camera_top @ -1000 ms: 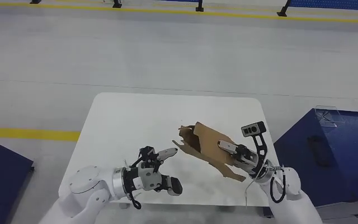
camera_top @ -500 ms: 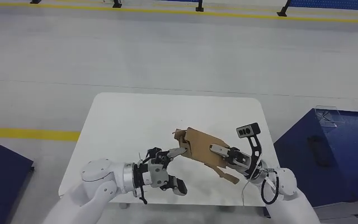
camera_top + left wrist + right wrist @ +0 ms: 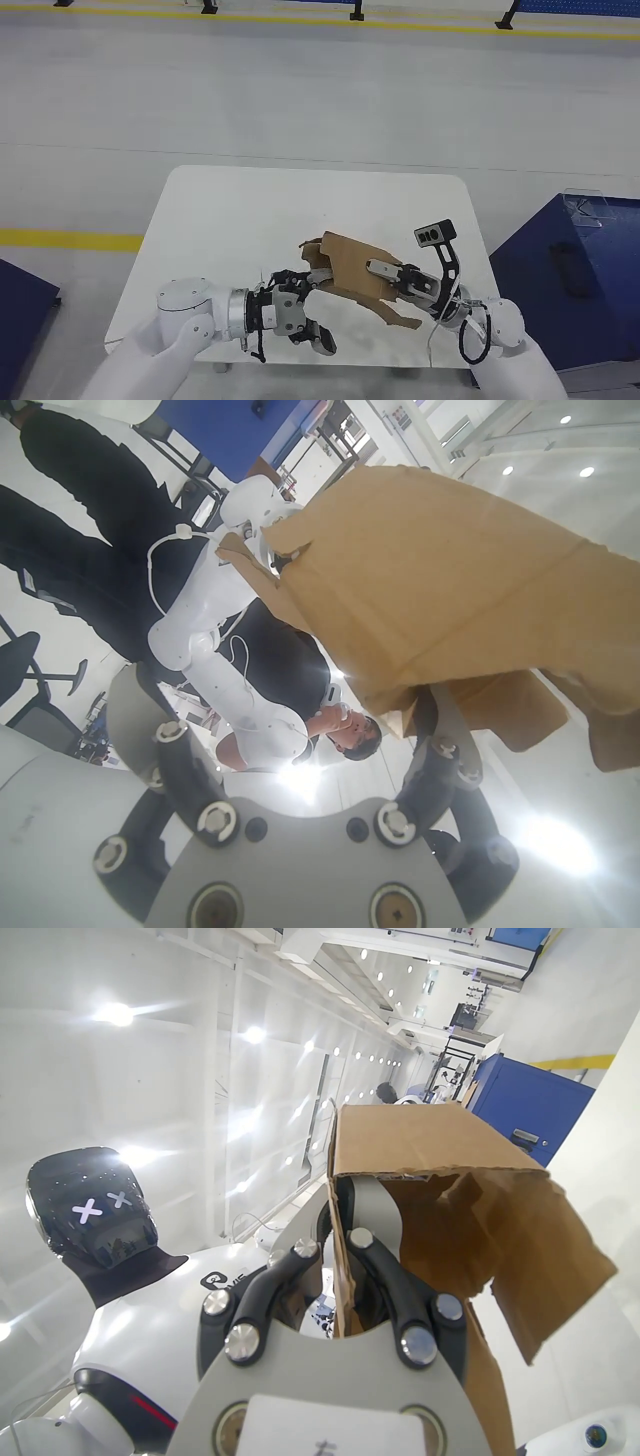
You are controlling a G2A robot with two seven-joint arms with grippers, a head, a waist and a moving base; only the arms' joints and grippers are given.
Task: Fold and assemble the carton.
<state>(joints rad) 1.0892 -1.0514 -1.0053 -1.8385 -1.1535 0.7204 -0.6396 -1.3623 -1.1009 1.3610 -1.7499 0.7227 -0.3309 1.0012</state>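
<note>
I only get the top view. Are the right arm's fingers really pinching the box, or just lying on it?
Observer: Pinching. In the right wrist view, one wall of the box stands between the right arm's fingers, one inside and one outside.
Operator: And the other arm?
Observer: In the left wrist view the left arm's fingers are spread open. One is up at the box's lower edge and the other is well off to the side.
Operator: Is the box squashed flat?
Observer: No. The right wrist view looks straight into it. It is opened up and hollow, with ragged, torn edges.
</note>
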